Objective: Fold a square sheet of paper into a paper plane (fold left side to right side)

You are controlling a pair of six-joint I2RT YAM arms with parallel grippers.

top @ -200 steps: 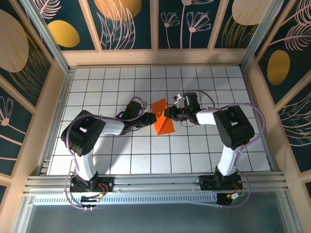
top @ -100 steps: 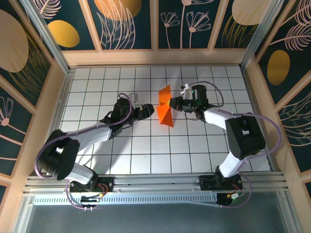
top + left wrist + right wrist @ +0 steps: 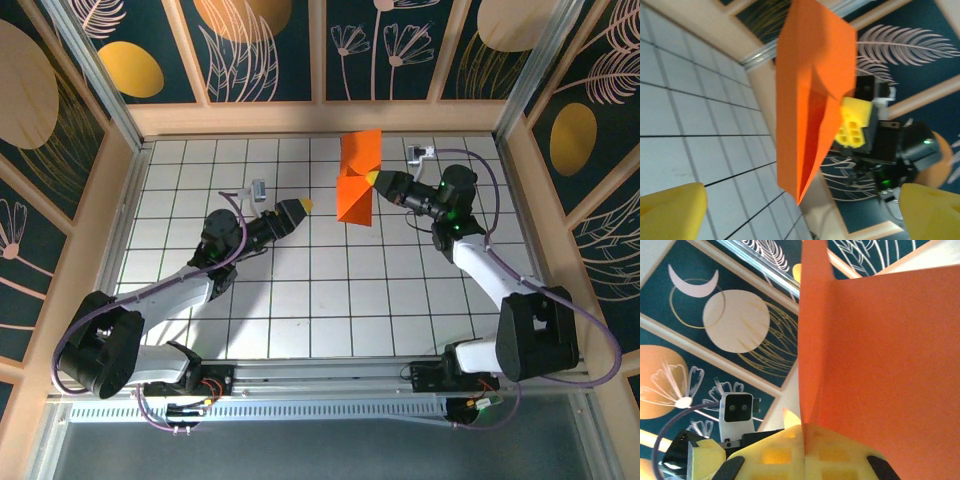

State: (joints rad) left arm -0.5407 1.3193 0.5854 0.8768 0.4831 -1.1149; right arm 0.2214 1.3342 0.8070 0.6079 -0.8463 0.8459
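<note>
The folding seems finished, or very nearly, as I judge it: the orange paper is not a flat square but a narrow creased shape, so I call it the paper plane (image 3: 357, 185). What may be left is only to show it or to put it down on the desk (image 3: 300, 300); I cannot say whether one more fold is wanted.

The plane hangs in the air above the far edge of the desk, a little to the right of the middle, and does not touch the surface. The right gripper (image 3: 377, 180) has its jaws closed on it, pinching the layers close to the central crease. The left gripper (image 3: 292, 207) is over the far half of the desk, left of the middle and apart from the plane. Its jaws stand wide and hold nothing.

In the left wrist view the plane is long and slim, with a sharp tip pointing down and a darker valley along its middle. In the right wrist view one flap stands up from a broad flat wing, with clean edges.
</note>
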